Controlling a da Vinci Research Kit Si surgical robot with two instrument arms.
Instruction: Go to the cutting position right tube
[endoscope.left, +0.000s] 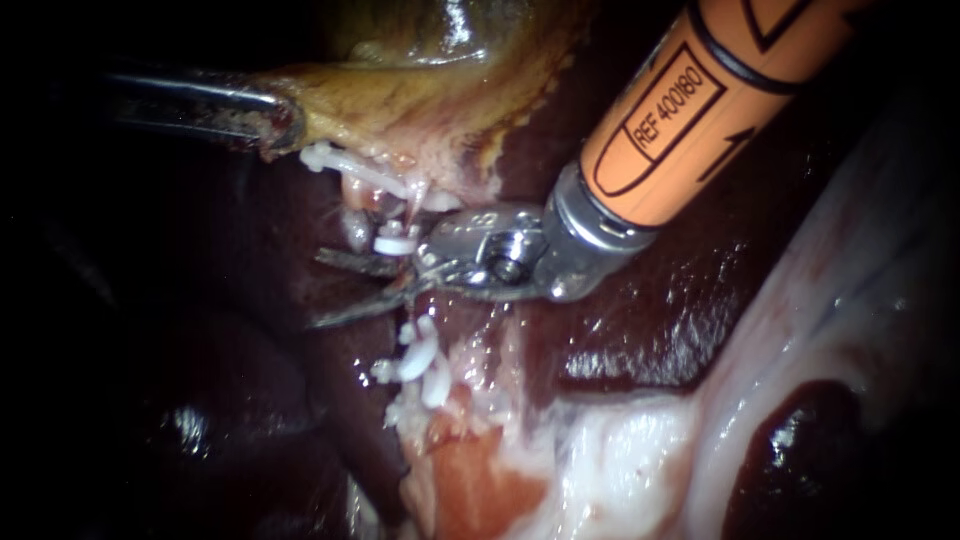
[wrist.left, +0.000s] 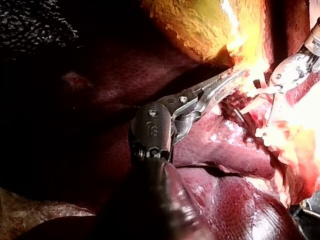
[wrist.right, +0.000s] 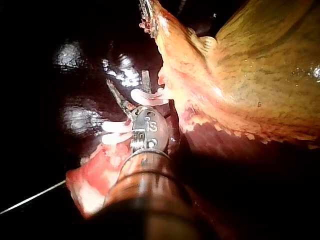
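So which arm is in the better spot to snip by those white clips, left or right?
Right, probably. The right instrument has its blades open just beside the white clips. The left instrument is away from them, its jaws shut on the gallbladder.

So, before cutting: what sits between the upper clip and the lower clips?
Endoscope view: the right instrument's open blades cross near their hinge between upper clip and lower clips.
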